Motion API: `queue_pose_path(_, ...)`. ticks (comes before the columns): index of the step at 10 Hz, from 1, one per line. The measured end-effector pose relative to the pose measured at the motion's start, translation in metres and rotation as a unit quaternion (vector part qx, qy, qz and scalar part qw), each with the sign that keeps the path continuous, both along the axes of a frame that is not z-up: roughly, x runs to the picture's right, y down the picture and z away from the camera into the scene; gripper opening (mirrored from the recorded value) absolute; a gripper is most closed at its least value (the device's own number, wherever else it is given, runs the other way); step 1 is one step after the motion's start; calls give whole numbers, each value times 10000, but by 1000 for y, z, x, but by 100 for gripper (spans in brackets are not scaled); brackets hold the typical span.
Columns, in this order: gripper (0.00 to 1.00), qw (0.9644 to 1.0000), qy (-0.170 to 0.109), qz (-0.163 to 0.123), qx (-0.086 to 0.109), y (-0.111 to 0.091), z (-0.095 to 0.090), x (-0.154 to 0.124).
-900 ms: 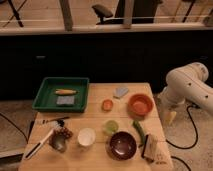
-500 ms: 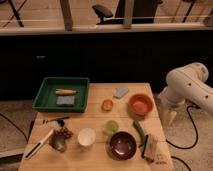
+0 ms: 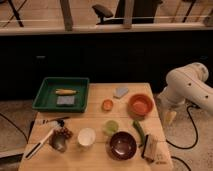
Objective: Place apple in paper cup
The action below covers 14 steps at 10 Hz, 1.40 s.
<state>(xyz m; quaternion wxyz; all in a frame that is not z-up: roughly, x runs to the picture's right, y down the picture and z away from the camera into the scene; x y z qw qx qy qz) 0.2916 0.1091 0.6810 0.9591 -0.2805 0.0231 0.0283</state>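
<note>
The apple (image 3: 107, 104) is a small orange-red round thing on the wooden table (image 3: 95, 160), near its middle and just left of the orange bowl (image 3: 140, 105). The paper cup (image 3: 86, 136) is white and stands upright toward the front of the table, left of a small green cup (image 3: 111, 126). My gripper (image 3: 170, 116) hangs from the white arm (image 3: 187, 85) off the table's right edge, beside the orange bowl and well to the right of the apple. It holds nothing that I can see.
A green tray (image 3: 45, 97) at the back left holds a corn cob (image 3: 66, 91) and a grey sponge (image 3: 65, 100). A dark maroon bowl (image 3: 123, 145), a green vegetable (image 3: 138, 131), a small box (image 3: 149, 147), tongs (image 3: 40, 144), a metal cup (image 3: 58, 142) and a grey piece (image 3: 120, 92) also lie on the table.
</note>
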Motion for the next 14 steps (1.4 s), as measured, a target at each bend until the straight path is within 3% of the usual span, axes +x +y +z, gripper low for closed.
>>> queue_pose_path(6, 80, 10000, 7, -19, 2, 1, 0, 0)
queue_pose_path(8, 80, 9997, -38, -236, 7, -1, 5, -11)
queue_pose_path(11, 80, 9977, -145, -655, 21, -5, 13, -54)
queue_pose_path(14, 80, 9965, -169, -811, 51, -9, 19, -62)
